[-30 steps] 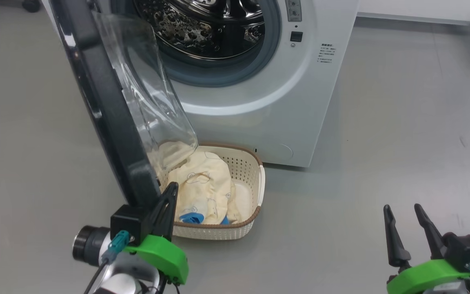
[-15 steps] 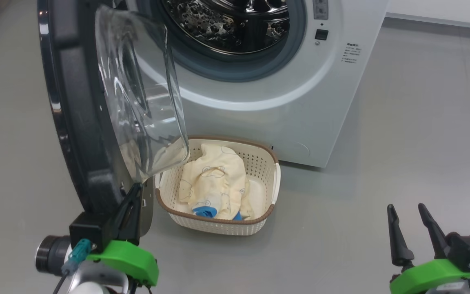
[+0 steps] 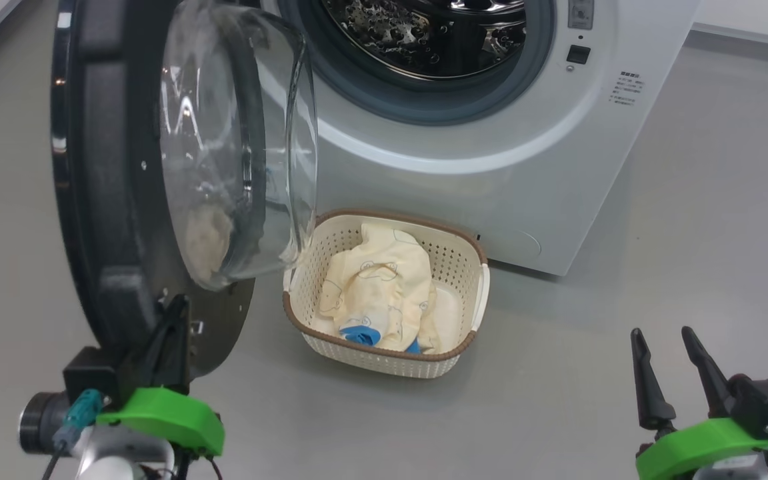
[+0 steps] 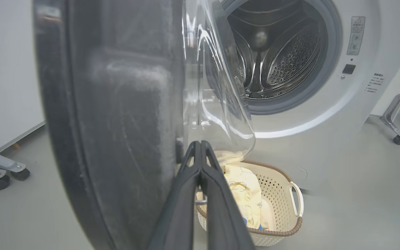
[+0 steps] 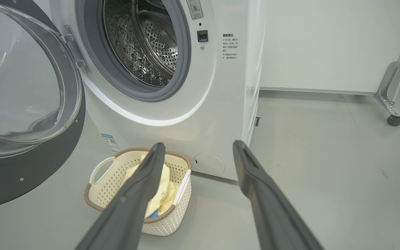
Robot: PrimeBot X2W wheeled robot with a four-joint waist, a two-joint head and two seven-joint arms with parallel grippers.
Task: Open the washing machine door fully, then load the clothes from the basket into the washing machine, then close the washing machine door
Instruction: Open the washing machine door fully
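Fingers together, the left gripper (image 3: 176,308) noses the washing machine door (image 3: 91,200) open. The right gripper (image 3: 659,331) waits, spread, for the clothes (image 3: 377,280) in the basket (image 3: 384,363).

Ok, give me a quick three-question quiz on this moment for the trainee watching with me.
1. True or false: the clothes lie in the basket.
2. The left claw is: A) wide open over the basket; B) shut, at the lower edge of the washing machine door; C) shut on a garment.
3. Which claw stands open, holding nothing?

Key: 1 true. 2 B. 3 the right claw.
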